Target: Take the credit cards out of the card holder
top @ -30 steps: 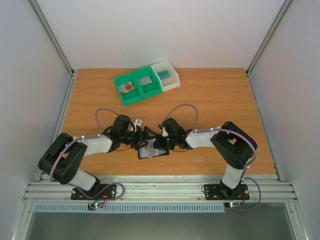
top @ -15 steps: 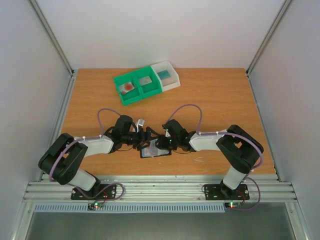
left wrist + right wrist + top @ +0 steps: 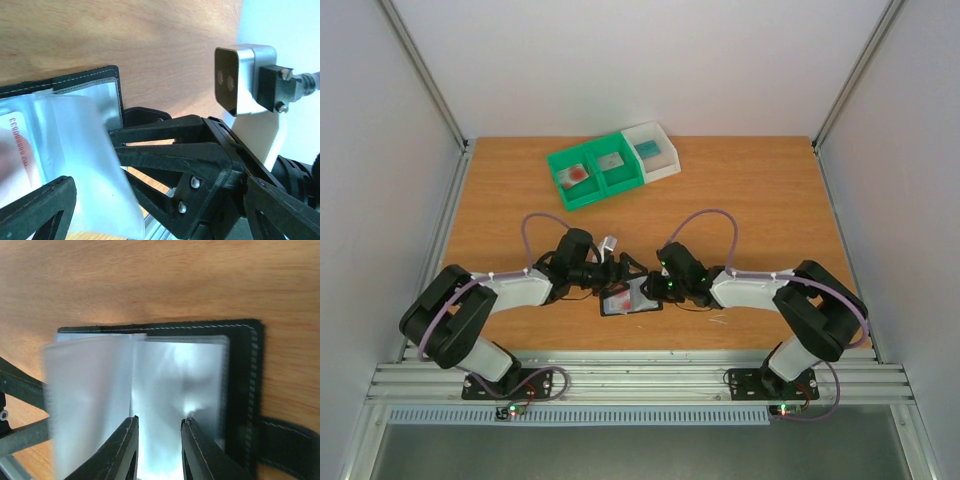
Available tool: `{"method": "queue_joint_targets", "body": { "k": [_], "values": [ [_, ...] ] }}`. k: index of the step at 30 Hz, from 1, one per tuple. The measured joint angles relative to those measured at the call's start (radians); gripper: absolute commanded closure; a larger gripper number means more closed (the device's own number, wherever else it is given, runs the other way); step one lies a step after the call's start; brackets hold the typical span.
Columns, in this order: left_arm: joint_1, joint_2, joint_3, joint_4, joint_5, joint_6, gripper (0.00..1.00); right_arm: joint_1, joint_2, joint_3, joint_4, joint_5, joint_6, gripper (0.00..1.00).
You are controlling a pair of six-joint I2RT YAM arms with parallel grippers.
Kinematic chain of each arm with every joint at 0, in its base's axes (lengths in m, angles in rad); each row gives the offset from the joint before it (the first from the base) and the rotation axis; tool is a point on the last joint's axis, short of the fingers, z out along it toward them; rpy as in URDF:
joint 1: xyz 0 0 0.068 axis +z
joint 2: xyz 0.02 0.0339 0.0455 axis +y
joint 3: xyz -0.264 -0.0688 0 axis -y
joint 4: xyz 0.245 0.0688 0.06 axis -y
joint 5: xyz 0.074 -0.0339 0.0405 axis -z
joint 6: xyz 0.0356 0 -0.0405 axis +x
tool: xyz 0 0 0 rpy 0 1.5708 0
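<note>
The card holder (image 3: 628,300) lay open at the middle of the table's (image 3: 760,200) near edge, between both arms. One credit card (image 3: 619,301) with a red blotch showed inside.

The left gripper (image 3: 623,275) stood with its fingers wide apart over the holder's left half. The right gripper (image 3: 642,290) held its fingers narrowly apart over a pocket, with nothing visibly clamped.

Risks:
- The right fingers may pinch the clear sleeve (image 3: 85,400) instead of a card.
- The unpinned holder may slide or lift.
- The close-set grippers may collide.

The table was orange-brown wood. Green bins (image 3: 592,172) and a white bin (image 3: 653,150) stood at its far edge, and plain white walls enclosed it.
</note>
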Motion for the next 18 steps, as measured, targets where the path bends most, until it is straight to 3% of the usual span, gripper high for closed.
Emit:
{"method": "queue_joint_targets", "body": {
  "k": [10,18],
  "values": [
    [-0.031,0.069,0.044,0.005,-0.003,0.0,0.09,0.0,-0.159,-0.027,-0.116,0.114,-0.001,0.72],
    [-0.032,0.064,0.085,-0.085,-0.041,0.052,0.2,0.0,-0.188,-0.037,-0.122,0.119,-0.003,0.72]
  ]
}}
